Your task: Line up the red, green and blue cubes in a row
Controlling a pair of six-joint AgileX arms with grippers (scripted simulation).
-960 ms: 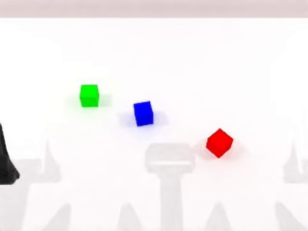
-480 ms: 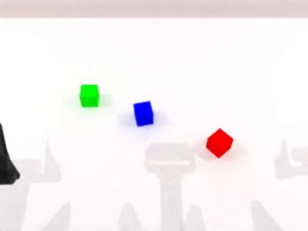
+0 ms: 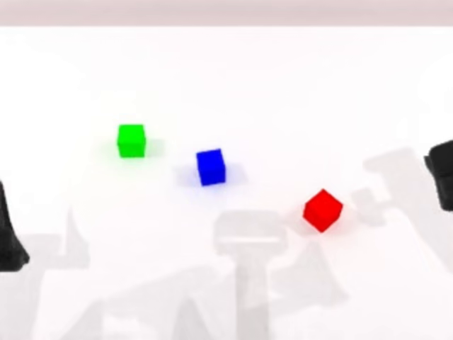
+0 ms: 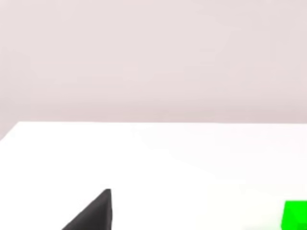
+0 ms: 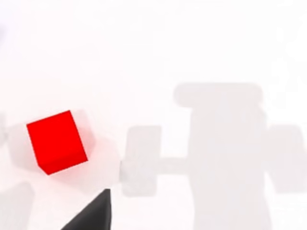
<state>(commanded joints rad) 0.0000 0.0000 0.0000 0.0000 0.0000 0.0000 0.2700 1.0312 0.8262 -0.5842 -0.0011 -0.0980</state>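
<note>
Three cubes lie on the white table in a slanted line. The green cube (image 3: 131,140) is farthest left, and its edge (image 4: 295,214) shows in the left wrist view. The blue cube (image 3: 211,167) is in the middle. The red cube (image 3: 323,210) is nearest the right and sits turned at an angle (image 5: 56,142). My right gripper (image 3: 442,173) is at the table's right edge, well right of the red cube, open and holding nothing; one fingertip (image 5: 96,213) shows. My left gripper (image 3: 7,237) is parked at the left edge, open and holding nothing.
The table's back edge (image 3: 226,27) runs along the far side against a pale wall. Grey shadows of the arms fall across the near half of the white table (image 3: 255,241). Nothing else stands on it.
My right arm has come into view at the right edge and its shadow has swung in toward the red cube. The cubes and the left arm have not moved.
</note>
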